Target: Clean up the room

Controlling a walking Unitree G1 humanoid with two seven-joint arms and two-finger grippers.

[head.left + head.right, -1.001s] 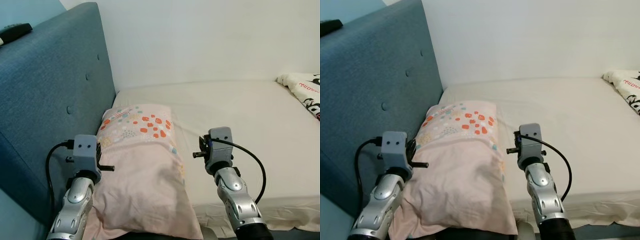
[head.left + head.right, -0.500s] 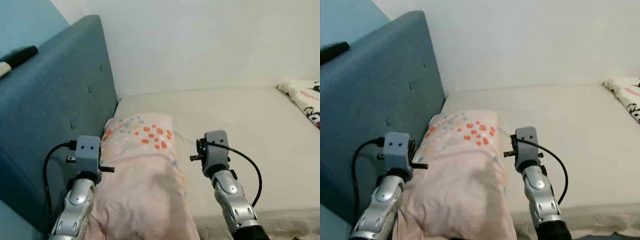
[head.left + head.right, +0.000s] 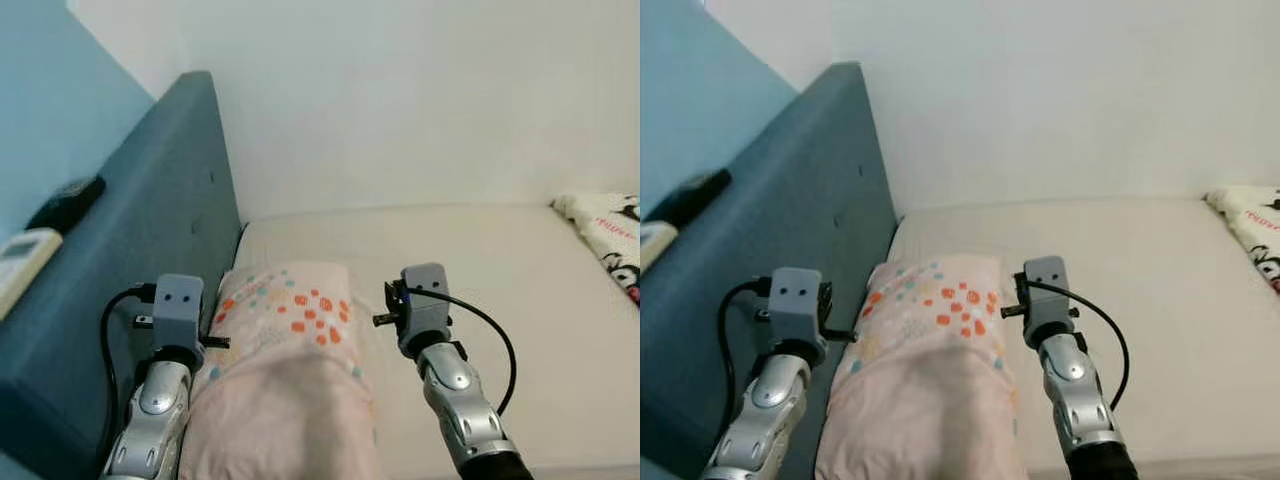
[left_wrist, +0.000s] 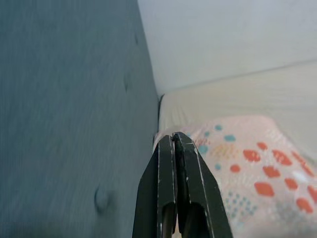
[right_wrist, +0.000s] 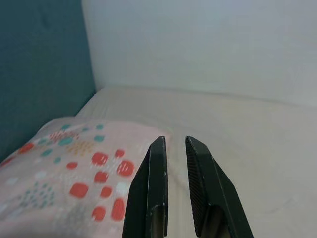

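Pillow [image 3: 290, 390]: pink case, orange, teal and white dots at the far end. It lies lengthwise on the bed [image 3: 480, 260], at the head end, just beside the blue upholstered headboard [image 3: 150, 260]. Its near end runs out of the lower edge of both eye views, between the two arms.

Left gripper [image 4: 173, 148]: in the left wrist view the two black fingers are pressed together, no gap, nothing seen between them. It points along the seam between headboard and pillow; tips sit above the pillow's corner nearest the headboard. Contact with the fabric cannot be determined. In the eye views the left arm is raised at the pillow's left side, the wrist unit near the headboard.

Right gripper [image 5: 173, 148]: fingers nearly together, a narrow slit between them, holding nothing. It sits over the pillow's right edge, where the case meets the cream sheet. The right arm stands at the pillow's right side, over the mattress.

Other items: a second piece of bedding [image 3: 605, 235], white with black and red print, lies at the far right of the bed, well apart from the pillow. On the headboard's top ledge lie a dark remote [image 3: 65, 203] and, nearer the camera, a white remote [image 3: 22, 265]. White wall [image 3: 420, 90] behind the bed.
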